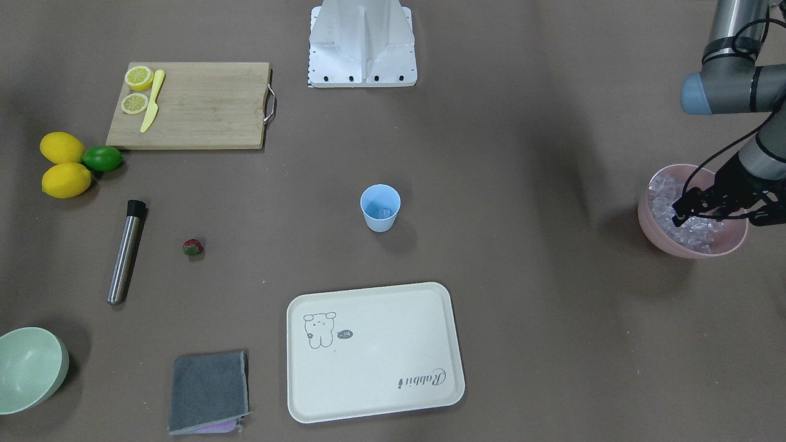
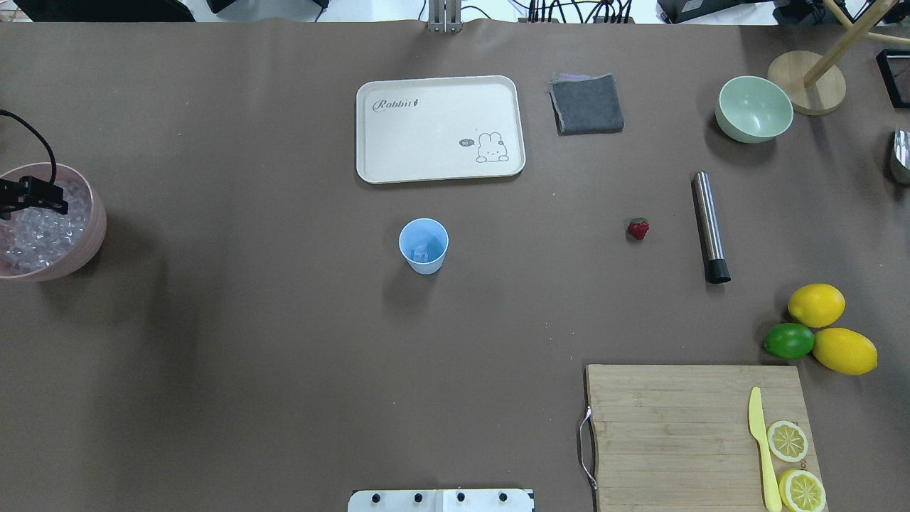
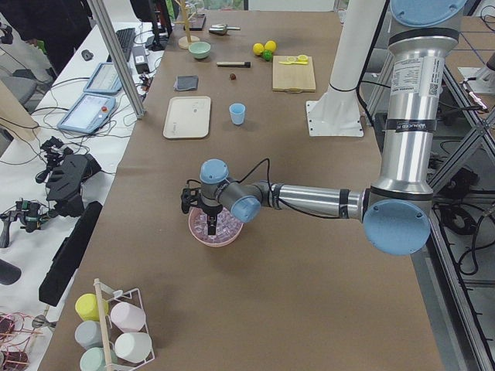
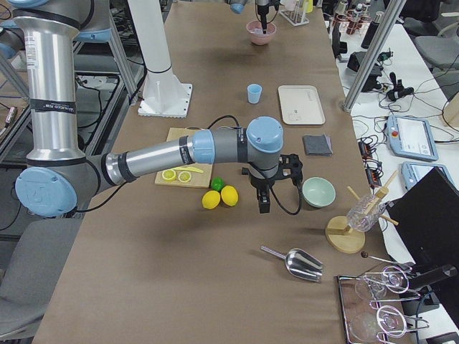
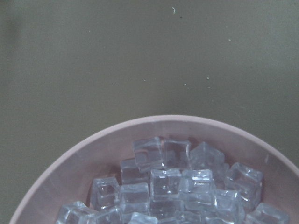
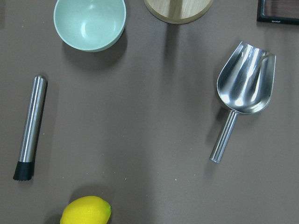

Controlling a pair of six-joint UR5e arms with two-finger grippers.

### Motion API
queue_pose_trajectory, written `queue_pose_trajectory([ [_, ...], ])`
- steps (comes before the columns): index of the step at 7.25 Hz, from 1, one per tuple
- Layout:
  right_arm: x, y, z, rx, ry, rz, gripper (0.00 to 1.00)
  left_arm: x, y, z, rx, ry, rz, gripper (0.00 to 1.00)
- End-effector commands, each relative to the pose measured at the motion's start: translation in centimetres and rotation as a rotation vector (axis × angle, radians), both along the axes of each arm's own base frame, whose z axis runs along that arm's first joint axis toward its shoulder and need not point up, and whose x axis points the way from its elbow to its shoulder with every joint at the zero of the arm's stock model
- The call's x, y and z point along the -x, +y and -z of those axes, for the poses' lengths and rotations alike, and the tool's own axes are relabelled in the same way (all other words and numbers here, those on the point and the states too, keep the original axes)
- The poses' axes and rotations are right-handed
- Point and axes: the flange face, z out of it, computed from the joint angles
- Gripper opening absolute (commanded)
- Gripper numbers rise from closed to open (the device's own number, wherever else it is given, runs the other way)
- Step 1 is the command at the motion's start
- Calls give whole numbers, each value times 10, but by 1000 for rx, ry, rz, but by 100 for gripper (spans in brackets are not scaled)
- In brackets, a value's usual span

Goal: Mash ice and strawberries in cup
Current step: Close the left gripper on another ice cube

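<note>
The light-blue cup (image 1: 380,207) stands upright mid-table with one ice cube (image 1: 385,212) inside. Many more ice cubes (image 5: 168,186) fill the pink bowl (image 1: 694,248) at the table's end on my left side. My left gripper (image 1: 680,215) hangs over that bowl, its fingertips down among the cubes; it looks open with nothing held. The strawberry (image 1: 193,247) lies alone on the table beside a steel muddler (image 1: 126,252). My right gripper (image 4: 263,204) hovers above the table near the lemons; it is open.
A cream tray (image 1: 374,353) and a grey cloth (image 1: 209,391) lie on the operators' side of the cup. A pale green bowl (image 1: 27,368), two lemons (image 1: 64,164), a lime (image 1: 102,158), a cutting board (image 1: 196,104) with lemon halves and a knife, and a metal scoop (image 6: 243,93) are on my right side.
</note>
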Motion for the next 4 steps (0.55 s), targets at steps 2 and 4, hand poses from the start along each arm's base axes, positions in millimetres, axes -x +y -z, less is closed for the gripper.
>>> queue_pose_trajectory([
  [2,0,0,-1,1,1,0,100,-1,0,0,-6,-2,-7,97],
  [4,0,0,1,-3,1,0,100,-1,0,0,-11,0,-8,97],
])
